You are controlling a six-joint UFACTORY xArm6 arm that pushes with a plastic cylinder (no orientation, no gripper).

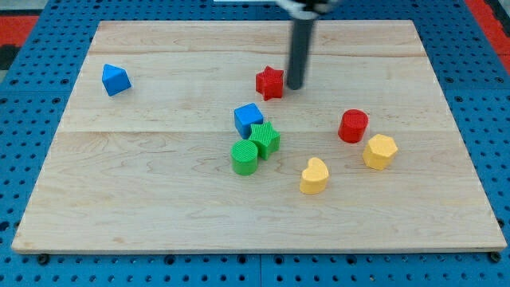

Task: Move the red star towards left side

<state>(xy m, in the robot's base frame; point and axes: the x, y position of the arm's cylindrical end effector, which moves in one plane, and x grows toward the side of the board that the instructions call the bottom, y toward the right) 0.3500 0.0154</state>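
Rod tip [296, 86] beside the red star-shaped block [270, 82] on the pale wooden worktop [159, 199].
The tip stands just at the star's right, upper centre; the rod carries no jaws.

Single camera, high front vantage, angled down; whole wooden board [159, 215] framed, mid-range.

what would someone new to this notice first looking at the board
Probably my tip, a dark rod coming down from the view's top, right beside the red star on its right. Next, the tight cluster at centre: blue cube, green star and green cylinder.
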